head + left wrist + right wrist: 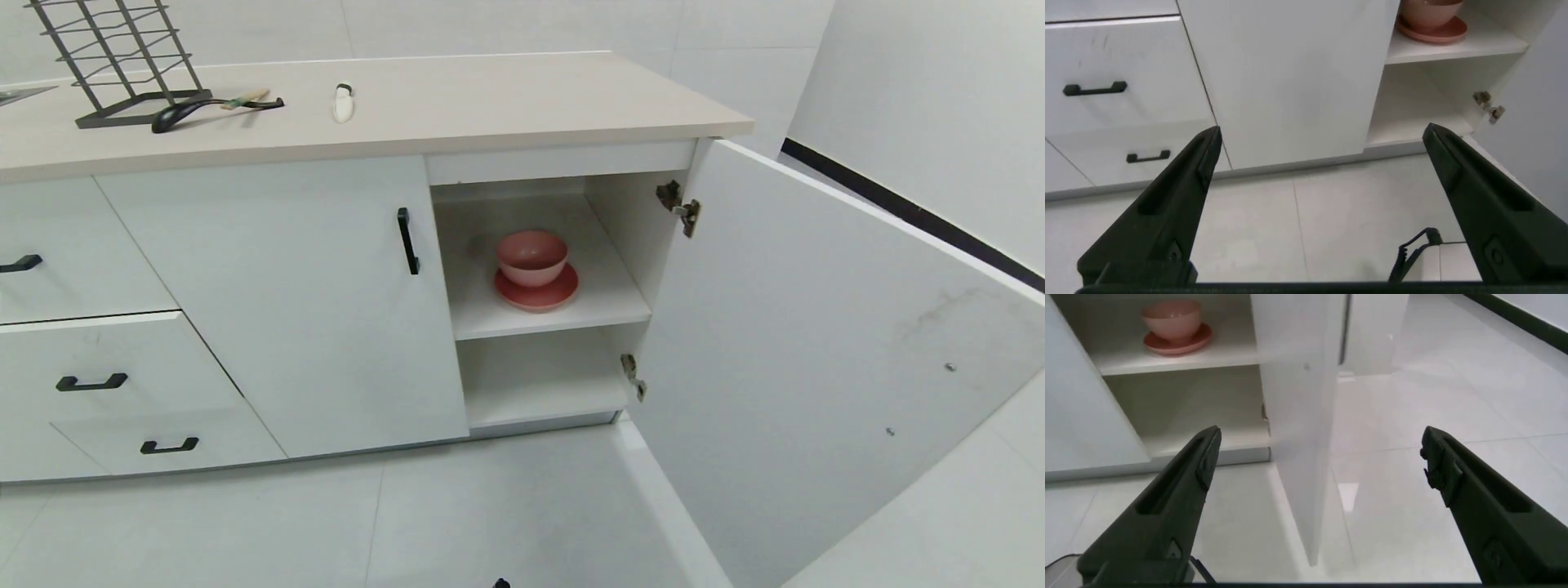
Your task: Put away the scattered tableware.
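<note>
Head view: a white cabinet [277, 302] stands under a pale desk [490, 90]. Its right-hand door [816, 351] is swung wide open. On the upper shelf [604, 306] inside sits a pink bowl [531, 256], resting upright on a red plate [536, 294]. On the desk, toward the robot's left, a dark wire rack [122, 57] stands upright. Just beside the rack's base lies a black spoon [175, 113], with a wooden-handled utensil [253, 100] next to it. A small white utensil [344, 102] lies a little apart from these. Drawers [90, 384] with black handles fill the cabinet's left side.

Left wrist view: the left gripper [1321, 131] hangs above the tiled floor [1306, 212], its two black fingers spread wide and holding nothing. Beyond it are the closed cabinet door and the shelf with the pink bowl [1431, 10] on the red plate [1433, 31].

Right wrist view: the right gripper [1320, 433] is also spread wide and empty, facing the thin edge of the open door [1319, 416]. The pink bowl [1172, 318] and red plate [1176, 341] sit on the shelf beyond.
</note>
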